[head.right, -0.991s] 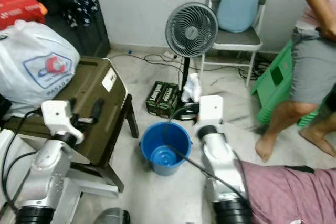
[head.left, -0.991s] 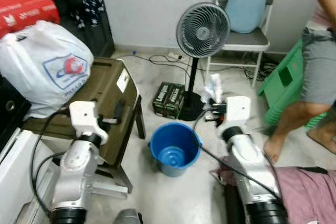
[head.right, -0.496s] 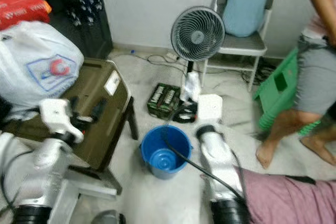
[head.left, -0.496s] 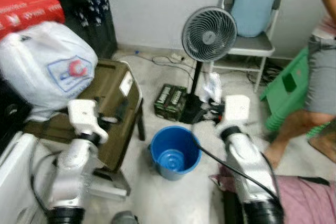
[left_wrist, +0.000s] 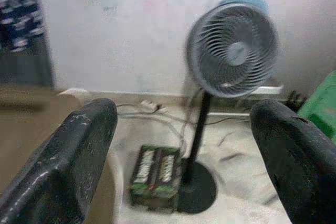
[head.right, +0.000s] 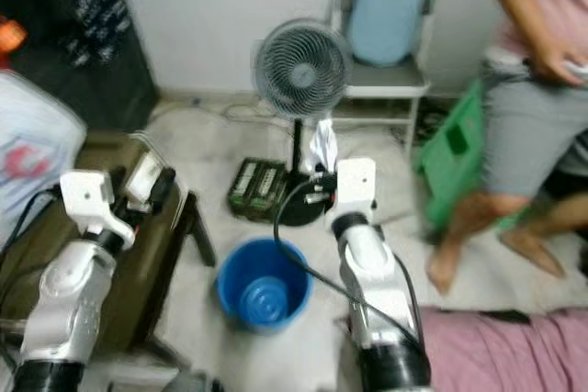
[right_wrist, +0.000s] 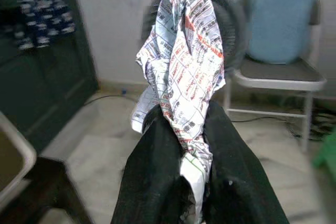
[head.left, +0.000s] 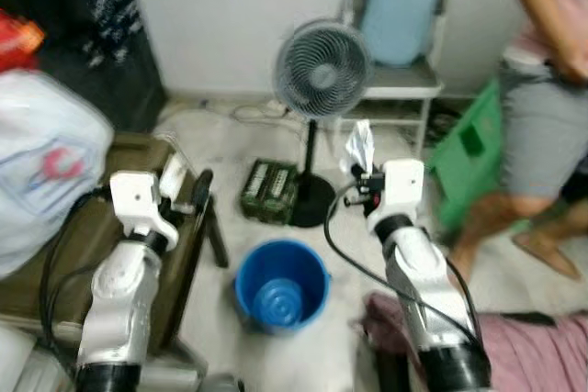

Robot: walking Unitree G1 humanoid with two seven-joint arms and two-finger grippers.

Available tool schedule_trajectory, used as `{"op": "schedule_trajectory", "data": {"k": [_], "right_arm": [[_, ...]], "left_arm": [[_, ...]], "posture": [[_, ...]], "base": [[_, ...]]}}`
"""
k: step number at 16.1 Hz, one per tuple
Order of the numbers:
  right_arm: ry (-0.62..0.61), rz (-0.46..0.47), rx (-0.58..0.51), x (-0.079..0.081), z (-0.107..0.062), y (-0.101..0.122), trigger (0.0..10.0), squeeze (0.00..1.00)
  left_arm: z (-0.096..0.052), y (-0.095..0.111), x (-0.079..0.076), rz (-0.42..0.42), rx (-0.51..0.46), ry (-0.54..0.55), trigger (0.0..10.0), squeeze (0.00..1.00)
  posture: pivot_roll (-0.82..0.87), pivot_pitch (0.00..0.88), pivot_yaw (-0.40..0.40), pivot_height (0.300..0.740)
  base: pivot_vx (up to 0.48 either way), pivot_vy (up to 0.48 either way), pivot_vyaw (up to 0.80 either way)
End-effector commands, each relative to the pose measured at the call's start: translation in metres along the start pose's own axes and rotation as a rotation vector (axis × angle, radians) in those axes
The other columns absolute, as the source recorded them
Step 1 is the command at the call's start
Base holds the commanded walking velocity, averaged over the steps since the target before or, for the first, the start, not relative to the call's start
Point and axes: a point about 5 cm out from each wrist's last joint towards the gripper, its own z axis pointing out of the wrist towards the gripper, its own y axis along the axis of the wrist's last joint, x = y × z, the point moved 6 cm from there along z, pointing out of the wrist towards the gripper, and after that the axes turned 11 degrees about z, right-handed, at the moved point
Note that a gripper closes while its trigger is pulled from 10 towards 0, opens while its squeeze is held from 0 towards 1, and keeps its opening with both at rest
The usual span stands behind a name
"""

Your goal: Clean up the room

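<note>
One person (head.left: 542,126) is standing right of the fan (head.left: 322,71). One blue bucket (head.left: 278,284) is sitting in front of the fan. Right hand (right_wrist: 181,182) is pinching one crumpled paper wrapper (right_wrist: 184,77) beside the fan; left hand (left_wrist: 184,145) is hanging wide open.

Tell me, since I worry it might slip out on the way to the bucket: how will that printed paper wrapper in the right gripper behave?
The printed wrapper looks thin and crumpled, so probably light and floppy. The right gripper pinches only its lower end, and the rest stands loose above the fingers, so it may flap or sag. It seems unlikely to break.
</note>
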Motion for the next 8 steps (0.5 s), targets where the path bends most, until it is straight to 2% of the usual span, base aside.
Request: {"op": "schedule_trajectory", "data": {"k": [1,3,4,8], "right_arm": [[-0.039,-0.011,0.000,-0.0144,-0.0033,0.0012,10.0,0.00],[-0.033,-0.021,0.000,-0.0136,-0.0032,0.0015,10.0,0.00],[-0.031,-0.024,0.000,-0.0128,-0.0029,0.0015,10.0,0.00],[-0.030,-0.025,0.000,-0.0124,-0.0025,0.0016,10.0,0.00]], "left_arm": [[0.0030,0.0026,-0.0107,-0.013,-0.009,-0.027,10.0,0.00],[0.0032,0.0028,-0.0107,-0.015,-0.010,-0.027,10.0,0.00],[0.0032,0.0017,-0.0092,-0.010,-0.004,-0.017,10.0,0.00],[0.0045,-0.0009,-0.0026,0.005,0.011,0.028,10.0,0.00]], "posture": [[0.00,0.000,-0.025,0.740],[0.00,0.000,-0.027,0.740],[0.00,0.000,-0.027,0.740],[0.00,0.000,-0.025,0.740]], "base": [[0.364,0.000,0.00],[0.403,0.000,0.00],[0.345,0.000,0.41],[0.000,0.000,0.56]]}}
